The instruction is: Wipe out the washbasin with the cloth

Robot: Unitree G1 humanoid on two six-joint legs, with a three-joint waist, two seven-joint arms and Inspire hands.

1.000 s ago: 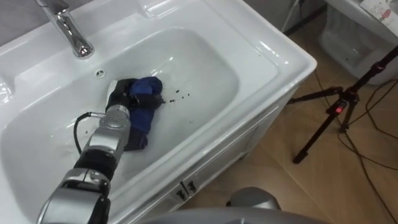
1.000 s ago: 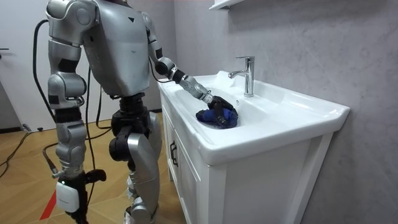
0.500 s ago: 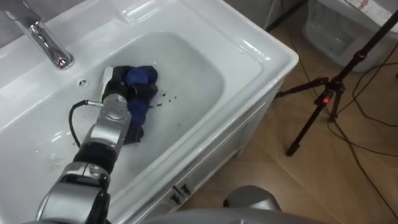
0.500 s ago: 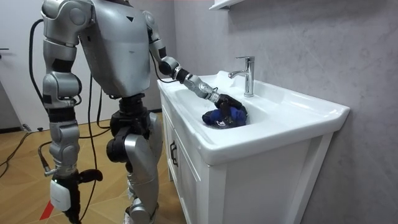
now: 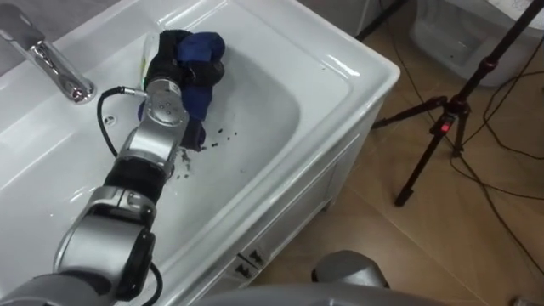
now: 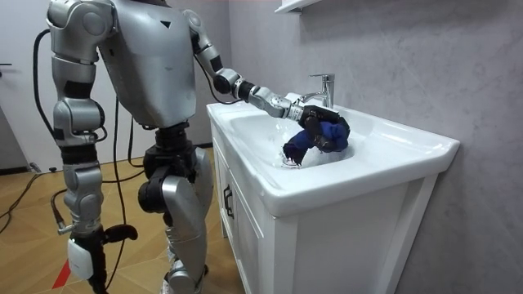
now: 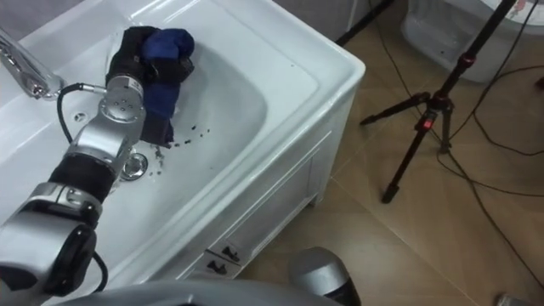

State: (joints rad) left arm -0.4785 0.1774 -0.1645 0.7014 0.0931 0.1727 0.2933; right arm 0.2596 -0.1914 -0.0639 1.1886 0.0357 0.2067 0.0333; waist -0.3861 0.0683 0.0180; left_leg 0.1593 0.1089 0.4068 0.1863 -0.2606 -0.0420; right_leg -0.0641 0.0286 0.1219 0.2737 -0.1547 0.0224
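1 crumpled blue cloth [image 5: 199, 48] fills left hand [image 5: 168, 61]

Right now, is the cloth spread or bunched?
Bunched: the blue cloth is wadded in the left hand, one end hanging into the basin.

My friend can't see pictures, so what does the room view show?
A silver robot stands at a white basin, reaching in with its left hand. The fingers grip a blue cloth inside the basin, close to the tap.
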